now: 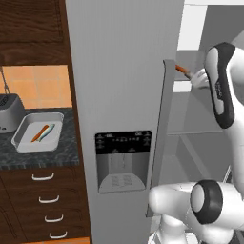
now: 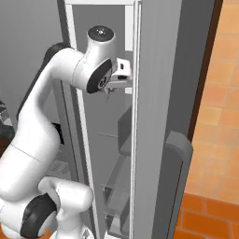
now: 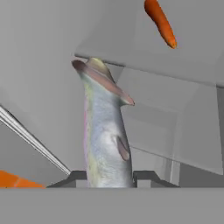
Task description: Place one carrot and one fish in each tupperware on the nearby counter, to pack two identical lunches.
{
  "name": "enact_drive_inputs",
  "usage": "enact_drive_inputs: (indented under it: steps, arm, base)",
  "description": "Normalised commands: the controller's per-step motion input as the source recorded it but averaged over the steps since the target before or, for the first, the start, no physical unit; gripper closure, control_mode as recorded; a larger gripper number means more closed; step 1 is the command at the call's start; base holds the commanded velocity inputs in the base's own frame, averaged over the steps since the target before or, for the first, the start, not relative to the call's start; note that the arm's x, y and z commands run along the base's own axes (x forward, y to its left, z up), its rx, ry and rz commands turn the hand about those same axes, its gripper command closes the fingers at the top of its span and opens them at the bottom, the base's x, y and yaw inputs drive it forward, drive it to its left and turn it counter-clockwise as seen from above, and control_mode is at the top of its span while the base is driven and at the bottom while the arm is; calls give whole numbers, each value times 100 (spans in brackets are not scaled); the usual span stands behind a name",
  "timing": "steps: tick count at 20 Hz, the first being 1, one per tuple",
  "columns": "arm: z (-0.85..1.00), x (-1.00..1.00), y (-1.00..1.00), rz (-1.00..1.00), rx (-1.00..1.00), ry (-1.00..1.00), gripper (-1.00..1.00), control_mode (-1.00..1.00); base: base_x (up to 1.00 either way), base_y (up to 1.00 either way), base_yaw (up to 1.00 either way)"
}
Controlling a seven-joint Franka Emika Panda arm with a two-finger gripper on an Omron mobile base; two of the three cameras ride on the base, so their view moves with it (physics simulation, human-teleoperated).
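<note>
Long silvery-grey fish (image 3: 105, 131) pinched between claw (image 3: 111, 177) tips, long axis pointed straight out from claw, inside grey fridge. Orange carrot (image 3: 160, 22) seen beyond on shelf. Light-grey tub (image 1: 37, 132) sits far left on speckled desk (image 1: 66, 152), already filled with one carrot and fish.

A tupperware tub (image 1: 35, 132) is sitting on the bench (image 1: 43, 155), just right of the toaster (image 1: 9, 112). A carrot (image 1: 40, 133) and a fish (image 1: 47, 131) are lying side by side in it. Drawers (image 1: 45, 205) are sitting under the bench. The fridge (image 1: 124, 95) is standing to the right. Inside it, the pincer (image 3: 111, 177) is squeezing another fish (image 3: 105, 131), and another carrot (image 3: 161, 22) is lying on a shelf (image 3: 144, 52) beyond.
</note>
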Motion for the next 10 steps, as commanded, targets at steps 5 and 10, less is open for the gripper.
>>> enact_drive_inputs:
  steps: [5,10]
  arm:
    - [0,-100,30,-25,0,3,100,-100]
    - [0,-100,2,-14,1,8,100,-100]
  base:
    - [0,0,0]
    - [0,0,0]
